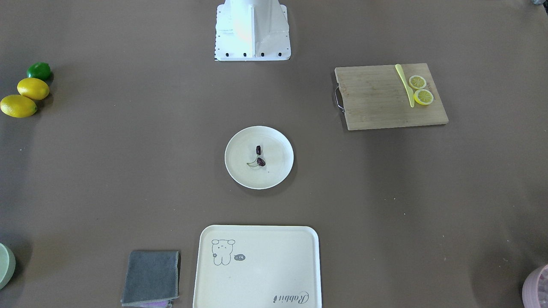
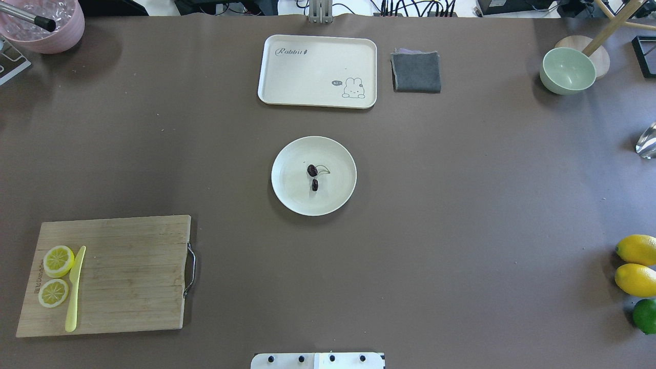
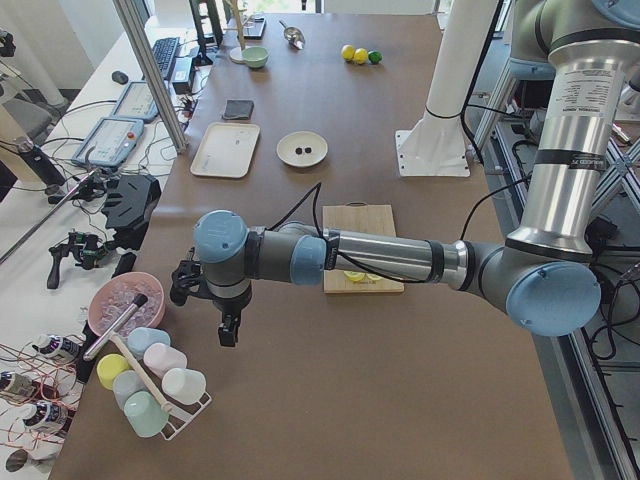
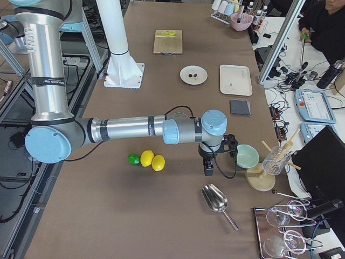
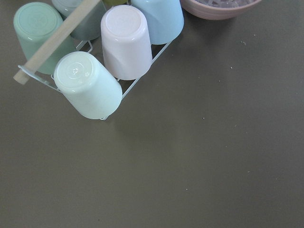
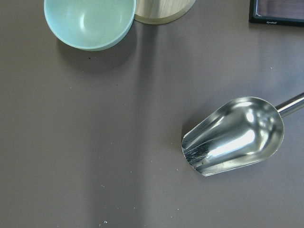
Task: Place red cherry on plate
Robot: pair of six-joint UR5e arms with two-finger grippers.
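Note:
The red cherry (image 1: 260,156), two dark maroon fruits on pale green stems, lies near the middle of the round cream plate (image 1: 279,164) at the table's centre. From overhead the cherry (image 2: 313,177) rests inside the plate (image 2: 292,187). Neither gripper is near it. My left gripper (image 3: 228,326) hangs at the table's left end beside a cup rack, and my right gripper (image 4: 208,166) hangs at the right end beside a green bowl. Both show only in the side views, so I cannot tell whether they are open or shut.
A cutting board (image 2: 113,271) holds two lemon slices (image 2: 56,274) and a yellow knife (image 2: 75,287). Beyond the plate lie a cream tray (image 2: 307,77) and a grey cloth (image 2: 416,72). Lemons and a lime (image 2: 638,279), a green bowl (image 2: 567,70), a metal scoop (image 6: 235,137) and upturned cups (image 5: 90,61) sit at the ends.

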